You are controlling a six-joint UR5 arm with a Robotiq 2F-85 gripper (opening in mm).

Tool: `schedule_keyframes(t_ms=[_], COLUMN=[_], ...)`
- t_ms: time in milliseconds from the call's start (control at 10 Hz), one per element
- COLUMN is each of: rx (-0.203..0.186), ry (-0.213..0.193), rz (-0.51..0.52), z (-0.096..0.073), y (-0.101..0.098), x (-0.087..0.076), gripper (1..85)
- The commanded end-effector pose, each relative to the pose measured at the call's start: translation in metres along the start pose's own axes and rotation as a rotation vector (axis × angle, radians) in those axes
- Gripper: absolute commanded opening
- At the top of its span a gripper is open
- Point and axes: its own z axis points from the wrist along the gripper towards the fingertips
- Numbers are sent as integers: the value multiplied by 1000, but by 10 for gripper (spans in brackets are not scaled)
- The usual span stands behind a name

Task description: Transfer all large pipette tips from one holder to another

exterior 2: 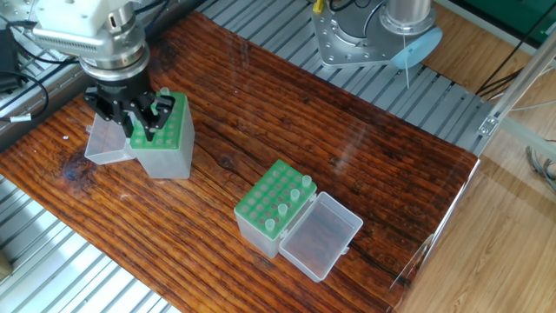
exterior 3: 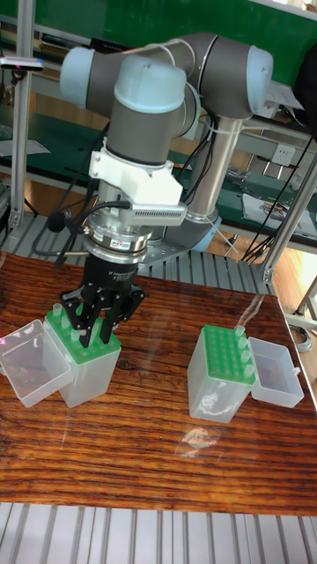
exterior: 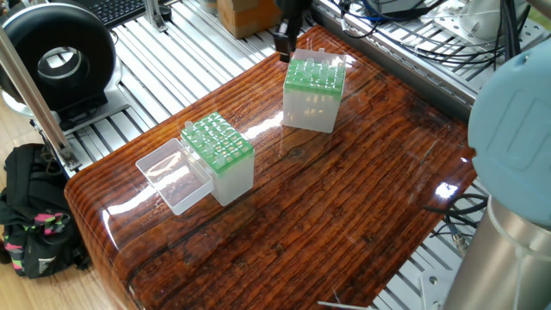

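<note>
While the arm is bent down over the wooden table (exterior 2: 347, 165), the gripper (exterior 2: 137, 117) is seen low over one tip holder (exterior 2: 165, 143), at about 9 o'clock on the table in the other fixed view; its black fingers (exterior 3: 88, 324) are slightly parted, a narrow gap being visible, but whether a tip is pinched between them cannot be told; the fingers are placed at the green grid (exterior 2: 161, 129) of that holder, over its edge toward the open clear lid (exterior 2: 106, 143), which lies flat just beside it; a few large pipette tips (exterior 2: 162, 93) are seen standing in this grid near the fingers, one at the far corner and, in the tall fixed view, one more (exterior 3: 57, 311) at the corner beside the lid; the second holder (exterior 2: 271, 209) is set well apart at about 6 o'clock, its lid (exterior 2: 323, 235) also laid open; several whitish tips (exterior 2: 294, 193) are seated upright along the lid side of its grid, the other holes being unfilled; in one fixed view only part of the gripper (exterior: 284, 34) is caught behind the far holder (exterior: 314, 90).
</note>
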Motion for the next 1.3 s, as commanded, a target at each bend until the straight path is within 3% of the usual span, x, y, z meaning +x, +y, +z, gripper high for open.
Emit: schedule_keyframes(t_ms=[0, 300, 1200], rx=[-19, -33, -36], ry=[-7, -3, -8], rz=[0, 1, 18], z=[6, -4, 9], y=[2, 5, 7], x=[0, 6, 10], gripper=[357, 357, 357])
